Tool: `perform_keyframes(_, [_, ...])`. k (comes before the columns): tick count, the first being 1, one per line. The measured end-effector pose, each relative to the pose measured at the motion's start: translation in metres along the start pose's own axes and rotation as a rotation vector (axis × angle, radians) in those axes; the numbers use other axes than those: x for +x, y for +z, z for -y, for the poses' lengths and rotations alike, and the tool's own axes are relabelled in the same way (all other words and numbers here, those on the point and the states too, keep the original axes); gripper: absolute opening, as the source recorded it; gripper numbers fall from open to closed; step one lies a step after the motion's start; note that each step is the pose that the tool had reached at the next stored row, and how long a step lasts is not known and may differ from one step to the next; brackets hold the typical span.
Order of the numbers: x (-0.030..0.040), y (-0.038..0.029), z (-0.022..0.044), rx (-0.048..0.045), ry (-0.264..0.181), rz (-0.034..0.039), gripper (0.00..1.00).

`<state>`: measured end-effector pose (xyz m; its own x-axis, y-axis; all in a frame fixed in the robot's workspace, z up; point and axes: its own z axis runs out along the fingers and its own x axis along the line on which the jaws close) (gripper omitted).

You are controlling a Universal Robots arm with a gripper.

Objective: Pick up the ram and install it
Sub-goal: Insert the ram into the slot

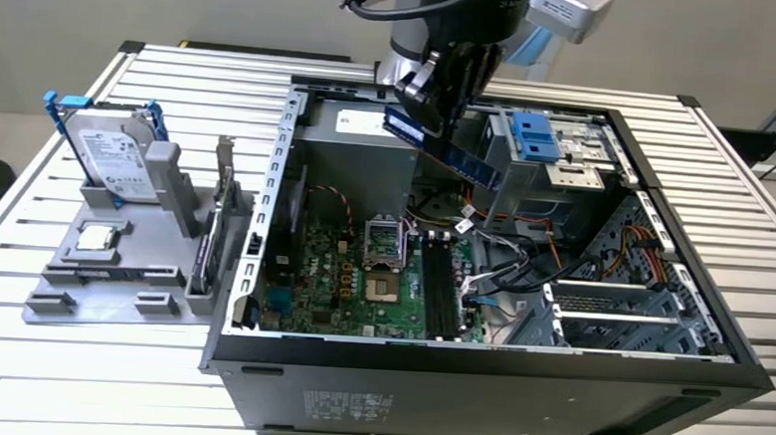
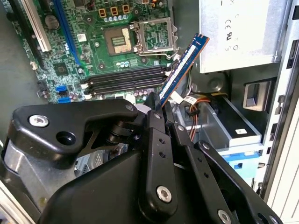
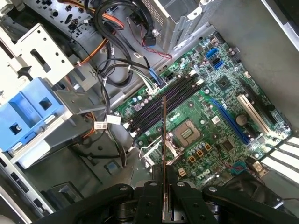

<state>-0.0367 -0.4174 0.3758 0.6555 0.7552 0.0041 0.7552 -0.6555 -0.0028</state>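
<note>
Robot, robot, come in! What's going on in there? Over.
Tool shut on the ram. Ram up over the motherboard, not seated. Loose cables beside the slots.

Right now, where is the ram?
The ram is gripped in the end effector, tilted above the motherboard inside the open computer case, just to the exterior view's left of the blue drive bracket.

One ram (image 1: 465,162) and one gripper (image 1: 434,102) are counted. One open computer case (image 1: 486,387), one hard drive (image 1: 109,153), one processor chip (image 1: 99,239) and one grey stand (image 1: 105,297) are seen. Four memory slots (image 3: 170,98) and one processor socket (image 1: 383,239) are counted.
</note>
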Motion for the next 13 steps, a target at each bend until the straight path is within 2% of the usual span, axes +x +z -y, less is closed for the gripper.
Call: perform_keyframes(13, [0.0, 0.0, 0.0, -0.0003, 0.071, -0.0002, 0.0])
